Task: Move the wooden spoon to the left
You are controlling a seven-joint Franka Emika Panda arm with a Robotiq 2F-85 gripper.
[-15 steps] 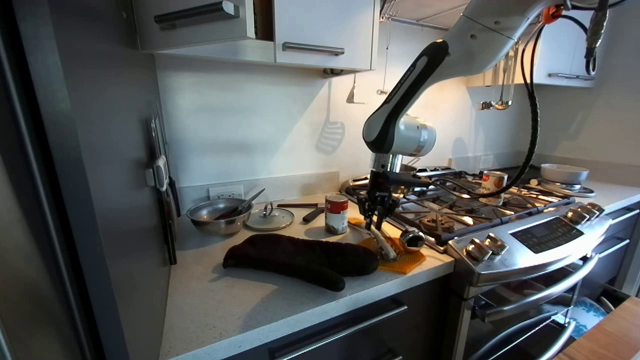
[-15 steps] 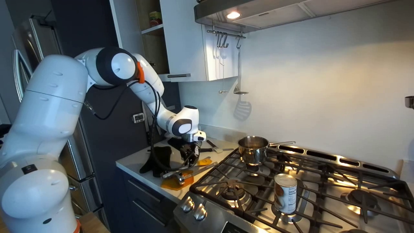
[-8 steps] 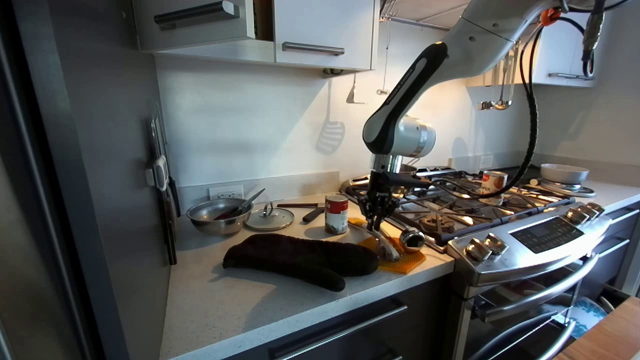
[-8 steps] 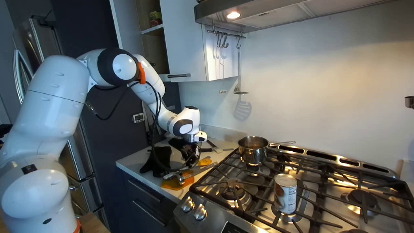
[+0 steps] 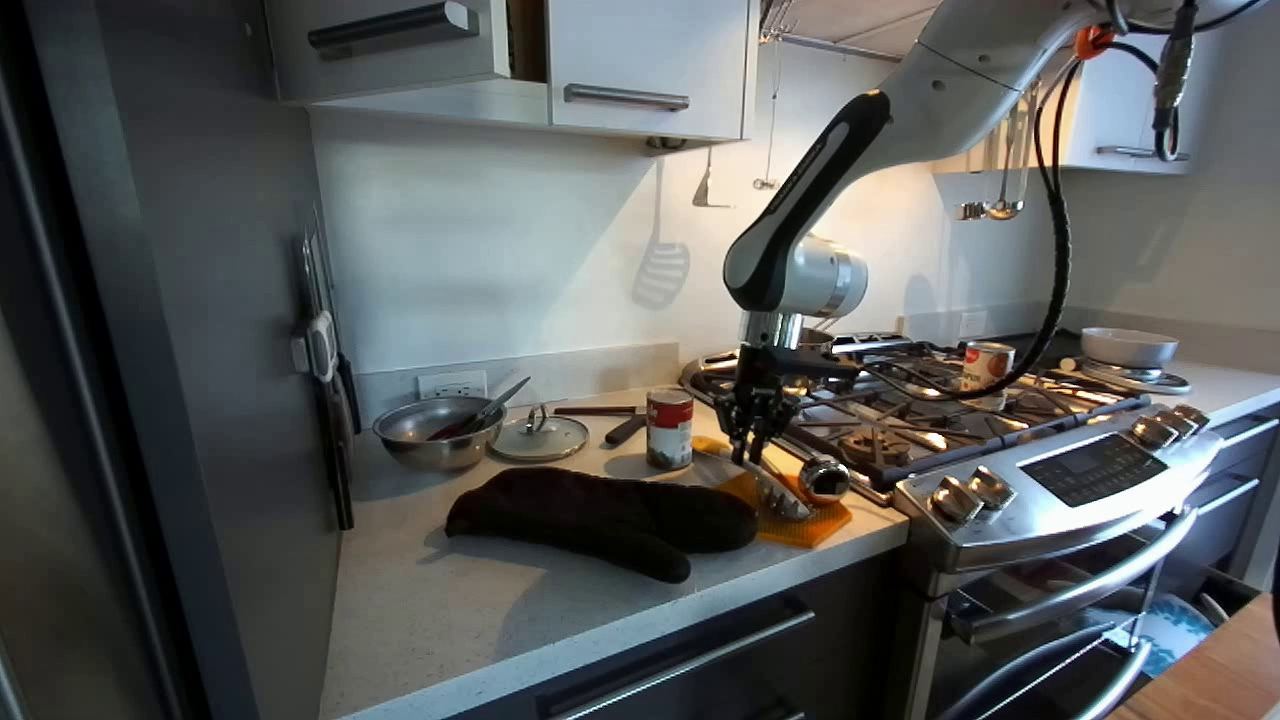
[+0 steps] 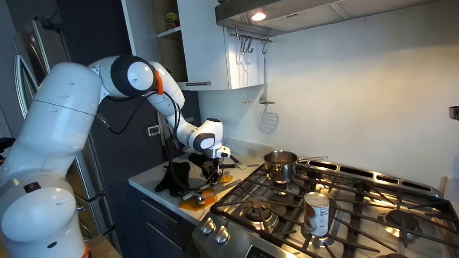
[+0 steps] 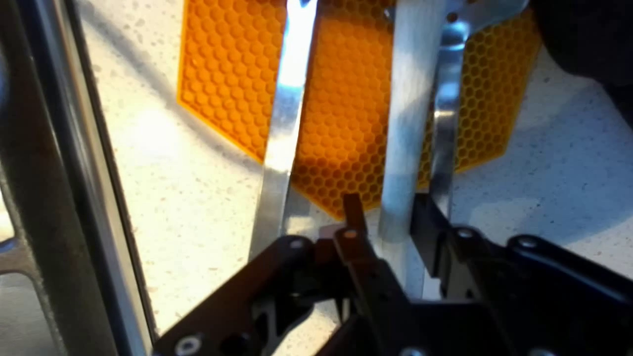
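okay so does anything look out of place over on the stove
Yes. In an exterior view, a labeled can stands upright on the stove, apparently right over a burner. That looks odd, since that spot is usually for cookware.

Warm hood lamp [image 6: 259,17], washed-out glare on counter [image 7: 153,143]

Wooden spoon [image 7: 410,99]: pale, matt wood is seen. Fingers [image 7: 428,232]: a dark, dull finish is presented. Mat [image 7: 222,64]: the surface is textured in honeycomb cells. Oven mitt [image 5: 590,515]: matt, dark cloth is shown. Saucepan [image 6: 281,173]: glossy, polished metal is shown. Can [image 6: 316,218]: metal is wrapped in printed paper. Table [image 5: 420,620]: a smooth, speckled, stone-like surface is presented.
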